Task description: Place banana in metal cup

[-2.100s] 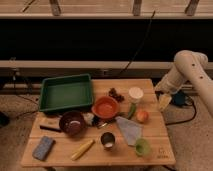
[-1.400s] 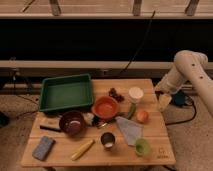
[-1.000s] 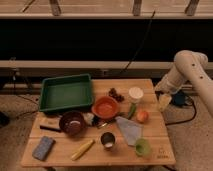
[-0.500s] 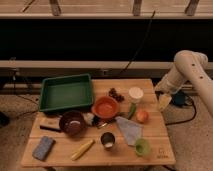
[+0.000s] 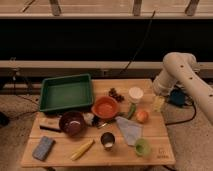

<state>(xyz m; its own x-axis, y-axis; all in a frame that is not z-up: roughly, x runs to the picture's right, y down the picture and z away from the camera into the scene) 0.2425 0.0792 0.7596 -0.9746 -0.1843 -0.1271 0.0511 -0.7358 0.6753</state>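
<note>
A wooden table [image 5: 150, 157] stands before a dark wall, seen from the front and slightly above. Your robot's white arm [image 5: 187, 80] reaches in from the right. Its gripper [image 5: 159, 103] hangs at the table's right edge, just right of a white cup [image 5: 135, 94]. You cannot tell how wide the gripper stands or whether it has hold of anything.

The banana [image 5: 82, 149] lies flat near the front edge of the table, left of centre, with its right end angled toward the back. The metal cup [image 5: 107, 141] stands upright just to the banana's right, close to it but apart, showing a pale inside. Both are well away from the gripper.

A green tray [image 5: 66, 92] sits at the back left. In front of it is a dark maroon bowl [image 5: 72, 122], and an orange bowl [image 5: 105, 106] sits near the table's middle. A blue sponge [image 5: 43, 148] lies at the front left corner.

A pale blue cloth [image 5: 129, 131] lies right of the metal cup, with a light green cup [image 5: 142, 146] at its front right. Behind the cloth are a short green vegetable [image 5: 131, 110] and a round orange fruit [image 5: 142, 116]. A dark bunch of grapes [image 5: 116, 93] sits between the orange bowl and the white cup.
</note>
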